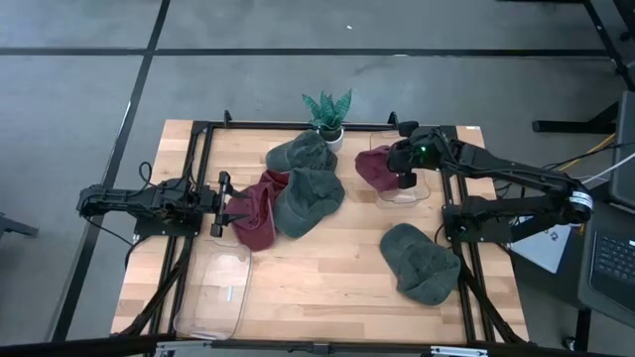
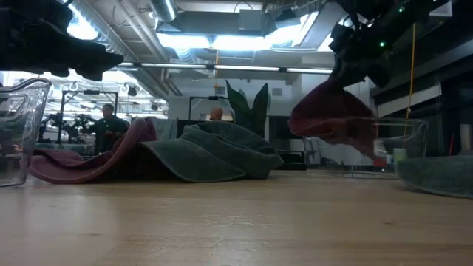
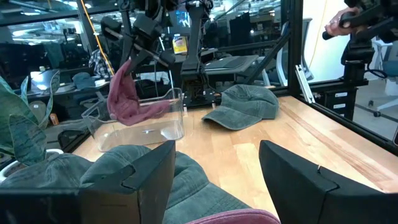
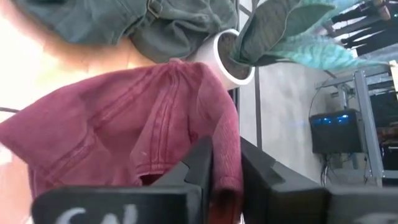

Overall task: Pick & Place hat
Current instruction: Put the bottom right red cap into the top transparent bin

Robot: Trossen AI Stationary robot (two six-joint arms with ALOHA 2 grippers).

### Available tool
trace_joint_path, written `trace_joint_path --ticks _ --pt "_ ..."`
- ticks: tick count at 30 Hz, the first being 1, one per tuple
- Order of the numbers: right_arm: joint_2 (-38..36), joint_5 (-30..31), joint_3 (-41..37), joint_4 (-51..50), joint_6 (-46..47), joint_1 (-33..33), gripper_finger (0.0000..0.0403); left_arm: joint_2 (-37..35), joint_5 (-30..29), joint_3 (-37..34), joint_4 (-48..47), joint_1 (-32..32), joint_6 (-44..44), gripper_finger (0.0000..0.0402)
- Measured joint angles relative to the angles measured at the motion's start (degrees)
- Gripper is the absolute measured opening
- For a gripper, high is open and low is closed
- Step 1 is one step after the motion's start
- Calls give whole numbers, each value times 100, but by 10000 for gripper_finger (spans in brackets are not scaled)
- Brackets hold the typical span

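While right claw (image 1: pixel 406 171) pinches maroon cloth cap (image 1: pixel 375 169) by its edge, cap hangs over clear plastic bin (image 1: pixel 421 192) at table's far right side, beside small potted plant in white pot (image 1: pixel 328 117); left claw (image 1: pixel 220 202) partly open, well above second maroon cap (image 1: pixel 254 213) beside dark green caps at wooden table (image 1: pixel 327 268) centre

Even, bright light falls on the counter (image 1: pixel 327 268) from overhead, leaving only soft, short shadows under the hats. At table height, ceiling strip lights (image 2: pixel 222 41) blow out to white glare above the green hat (image 2: pixel 214 151), the near wood is blurred, and the maroon hat (image 2: pixel 332 114) is smeared. Up close, that hat's edges go soft.
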Motion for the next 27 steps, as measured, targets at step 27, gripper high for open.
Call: trace_joint_path --ticks 27 --pt "-62 38 -56 398 175 -154 57 0 -2 0 0 1 0 229"
